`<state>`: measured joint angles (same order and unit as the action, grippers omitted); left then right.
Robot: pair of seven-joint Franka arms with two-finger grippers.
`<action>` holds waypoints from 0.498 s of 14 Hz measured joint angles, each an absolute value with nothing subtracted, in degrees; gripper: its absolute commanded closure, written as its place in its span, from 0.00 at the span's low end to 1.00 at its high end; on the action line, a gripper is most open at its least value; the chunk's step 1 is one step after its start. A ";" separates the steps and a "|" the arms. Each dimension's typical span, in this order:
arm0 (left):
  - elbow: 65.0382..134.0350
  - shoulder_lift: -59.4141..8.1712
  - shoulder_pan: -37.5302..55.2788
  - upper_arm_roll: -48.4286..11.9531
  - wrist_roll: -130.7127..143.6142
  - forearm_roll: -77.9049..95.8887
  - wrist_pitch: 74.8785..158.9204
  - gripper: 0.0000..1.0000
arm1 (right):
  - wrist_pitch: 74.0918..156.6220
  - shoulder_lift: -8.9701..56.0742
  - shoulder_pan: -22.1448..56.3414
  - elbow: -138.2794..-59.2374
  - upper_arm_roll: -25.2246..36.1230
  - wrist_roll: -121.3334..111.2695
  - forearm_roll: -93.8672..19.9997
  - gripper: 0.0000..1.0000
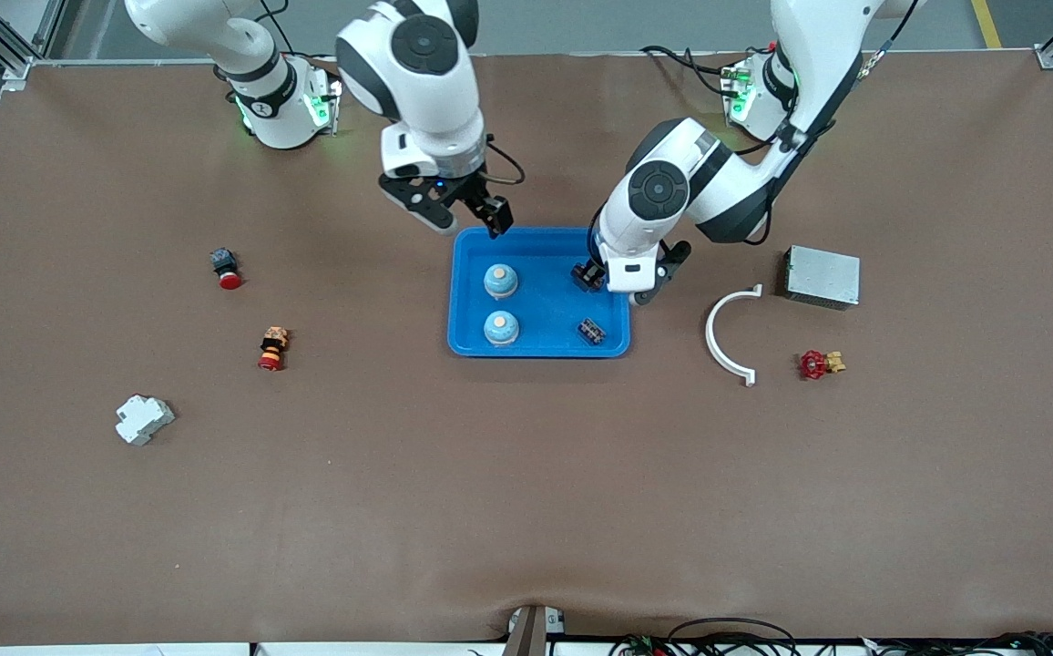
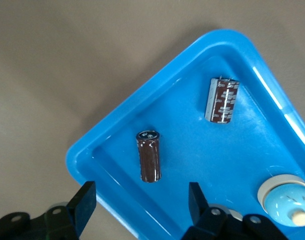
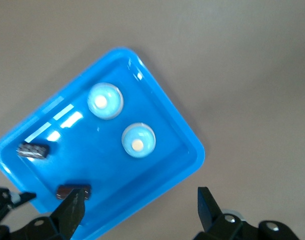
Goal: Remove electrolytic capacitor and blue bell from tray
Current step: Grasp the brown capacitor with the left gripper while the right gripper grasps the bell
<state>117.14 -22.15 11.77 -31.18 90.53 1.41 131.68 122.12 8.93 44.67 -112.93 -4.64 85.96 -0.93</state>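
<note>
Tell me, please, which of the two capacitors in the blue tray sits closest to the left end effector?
The plain brown capacitor, lying just ahead of the left end effector; the other capacitor, with pale printed markings, lies nearer the front camera in the blue tray.

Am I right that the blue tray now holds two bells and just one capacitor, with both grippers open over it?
Not quite: the blue tray holds two capacitors, as the left wrist view shows. The two bells are there, and the left gripper and right gripper are open over it.
</note>
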 measured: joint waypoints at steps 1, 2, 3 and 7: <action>117.58 -22.69 11.88 -31.18 91.19 1.41 132.80 0.24 | 123.54 10.38 45.51 -113.19 -4.63 86.64 -0.92 0.00; 117.86 -23.25 11.93 -31.17 91.89 1.41 133.88 0.25 | 125.26 12.13 46.03 -113.32 -4.60 87.15 -0.91 0.00; 118.06 -23.81 11.96 -31.17 92.62 1.41 135.19 0.25 | 127.08 13.96 46.22 -113.40 -4.53 87.26 -0.89 0.00; 118.91 -26.47 12.63 -31.16 95.75 -0.77 139.60 0.26 | 134.22 21.50 45.91 -113.50 -2.94 87.26 1.77 0.00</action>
<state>118.91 -26.47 12.63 -31.16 95.75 -0.77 139.60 134.22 21.50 45.91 -113.50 -2.94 87.26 1.77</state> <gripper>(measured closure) 0.256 0.000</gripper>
